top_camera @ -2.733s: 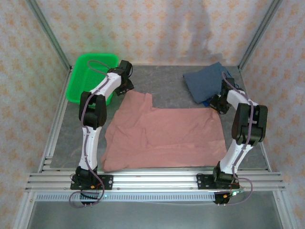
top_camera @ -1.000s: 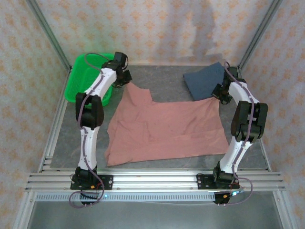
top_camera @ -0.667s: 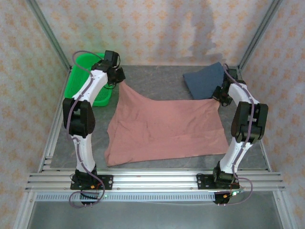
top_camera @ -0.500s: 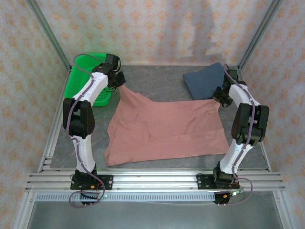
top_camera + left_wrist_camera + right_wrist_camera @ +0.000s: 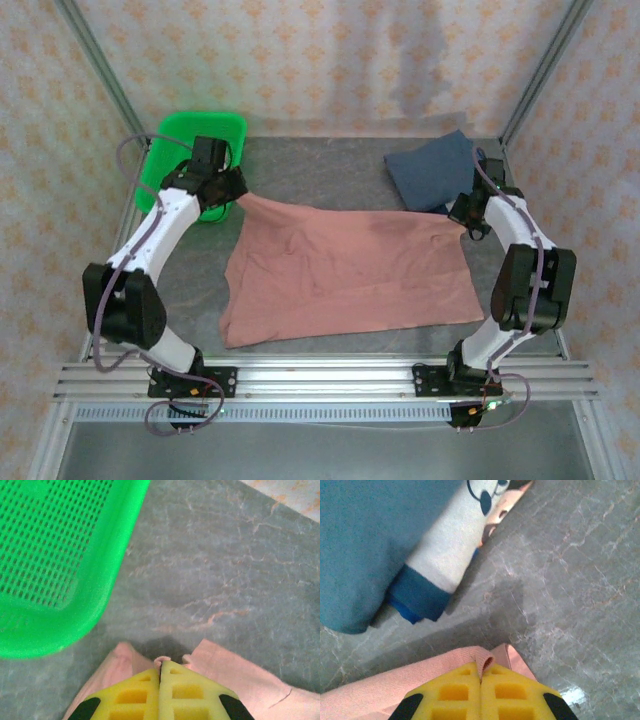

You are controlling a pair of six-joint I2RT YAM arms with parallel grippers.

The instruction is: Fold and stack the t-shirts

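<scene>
The salmon-pink t-shirt (image 5: pixel 350 270) lies spread across the middle of the table (image 5: pixel 320 165). Its near edge is toward the arm bases and its far edge runs between the two arms. The left gripper (image 5: pixel 160 666) has its yellow pads pressed fully together, with a small pinch of pink cloth nipped at the tips. It holds the far-left corner, just beside the green basket (image 5: pixel 180 135). The right gripper (image 5: pixel 481 672) is clamped the same way on a fold of hem at the far-right corner. We judge that the wide two-corner hold is there to keep that edge taut as it is carried over toward the near edge. The plain side faces up and we see no print. The slate-blue t-shirt (image 5: pixel 432 172) sits neatly folded at the far right of the table, just beyond the right gripper. It is apart from the pink cloth, presumably parked clear of the working area. A white, navy-edged cloth (image 5: pixel 440 555) lies against it, and we cannot tell what it belongs to. We take the step in hand to be folding, with no fold made yet. One risk we see is the right corner snagging the blue shirt.
</scene>
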